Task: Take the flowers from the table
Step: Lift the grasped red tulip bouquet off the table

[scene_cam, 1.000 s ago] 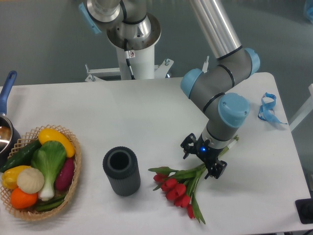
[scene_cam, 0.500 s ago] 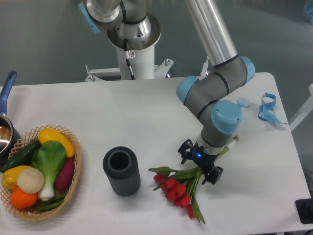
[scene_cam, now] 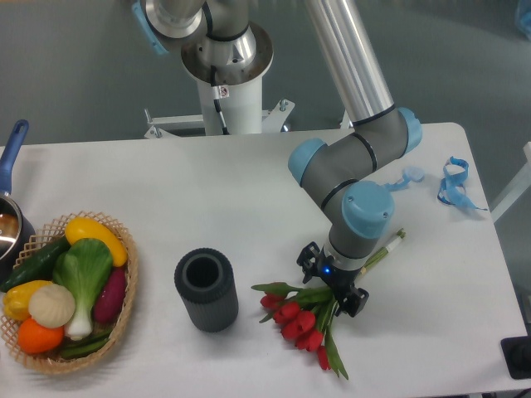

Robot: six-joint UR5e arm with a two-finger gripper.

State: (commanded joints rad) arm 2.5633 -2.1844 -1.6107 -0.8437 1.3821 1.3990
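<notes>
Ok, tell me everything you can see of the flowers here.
The flowers are a small bunch of red tulips with green leaves and long green stems. They lie flat on the white table, heads toward the lower left, stems running up to the right. The gripper sits over the stems, one of the fingers either side; they have not closed yet.

The flowers (scene_cam: 300, 319), a small bunch of red tulips with green leaves, lie flat on the white table (scene_cam: 249, 182) near its front edge. The red heads point lower left; the long green stems run up to the right, partly hidden under the arm.
</notes>
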